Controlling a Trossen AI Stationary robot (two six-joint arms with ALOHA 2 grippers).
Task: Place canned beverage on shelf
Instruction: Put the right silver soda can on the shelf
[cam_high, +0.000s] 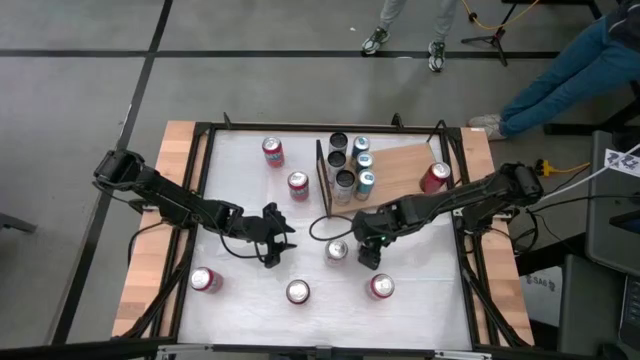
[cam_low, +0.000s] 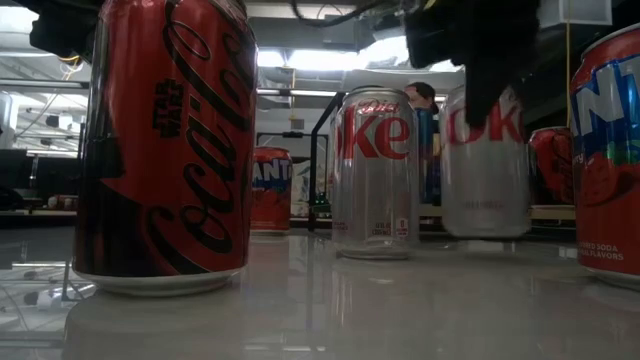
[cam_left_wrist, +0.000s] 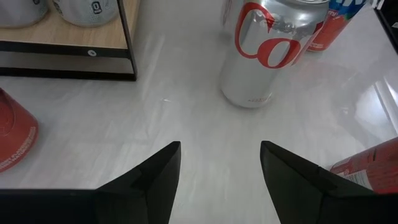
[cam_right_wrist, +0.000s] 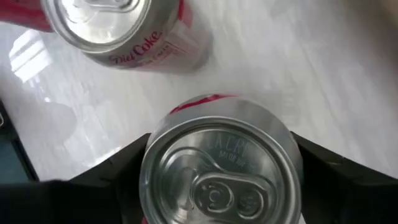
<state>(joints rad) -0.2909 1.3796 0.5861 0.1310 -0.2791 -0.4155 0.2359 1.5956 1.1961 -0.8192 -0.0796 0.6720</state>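
Observation:
My right gripper (cam_high: 368, 243) is shut on a silver Diet Coke can (cam_right_wrist: 221, 165) in the middle of the table, just near of the shelf (cam_high: 405, 160). That shelf is a light wooden board with a black upright frame (cam_high: 320, 175), and several cans stand on it. A second silver Diet Coke can (cam_high: 337, 250) stands on its base next to the held one. My left gripper (cam_high: 272, 238) waits open to the left of both cans, its fingers (cam_left_wrist: 161, 174) with nothing between them. My right gripper pinches the silver can between its two fingers, one on each side of the wall just below the top rim (cam_right_wrist: 149, 149). The fingers (cam_right_wrist: 121, 171) come from above, slanting steeply down. The can stays upright; in the low view its base (cam_low: 487, 236) seems slightly above the tabletop.
Red cans stand on the white table at the near side (cam_high: 203, 280), (cam_high: 298, 292), (cam_high: 381, 287) and at the far left (cam_high: 273, 150), (cam_high: 298, 185). A red can (cam_high: 435, 177) sits on the shelf's right end. A black cord (cam_high: 322, 228) loops near the frame. People's legs (cam_high: 405, 35) show beyond the table.

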